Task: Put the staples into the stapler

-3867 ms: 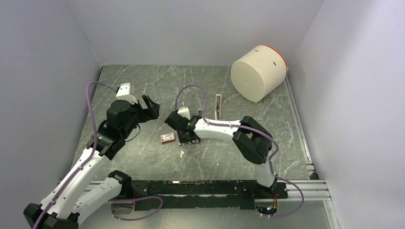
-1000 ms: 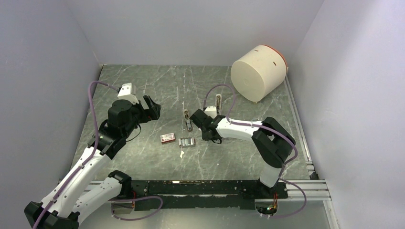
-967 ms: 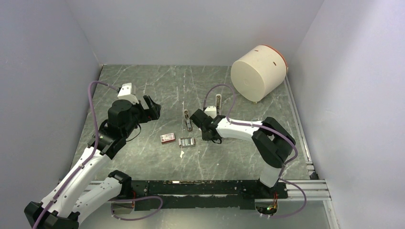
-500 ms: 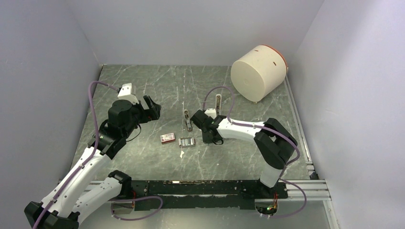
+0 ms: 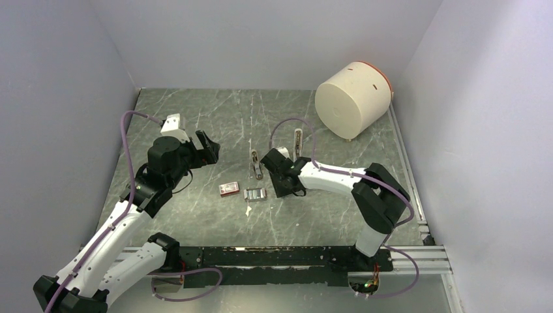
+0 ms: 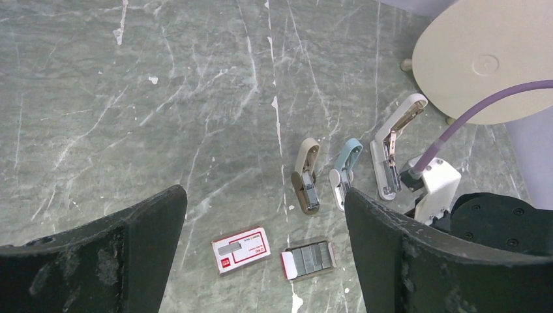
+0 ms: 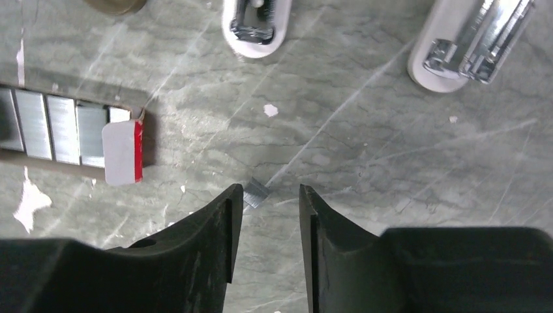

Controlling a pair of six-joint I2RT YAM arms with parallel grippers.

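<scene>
The staples, silvery strips in a small tray with a red end, lie on the table beside the little red box. They also show in the left wrist view and the right wrist view. A small loose staple strip lies on the table just ahead of my right fingertips. A beige stapler, a blue stapler and a white stapler lie open side by side. My right gripper is open a little, empty, low over the table right of the staples. My left gripper is wide open and empty, raised.
A large cream cylinder lies on its side at the back right. Grey walls close in the table on three sides. A metal rail runs along the right edge. The right arm's purple cable arcs over the staplers.
Since the oldest frame my right gripper has moved right, away from the red box, and the staples now lie uncovered. In the last second it shifted only slightly. The left arm is still.
</scene>
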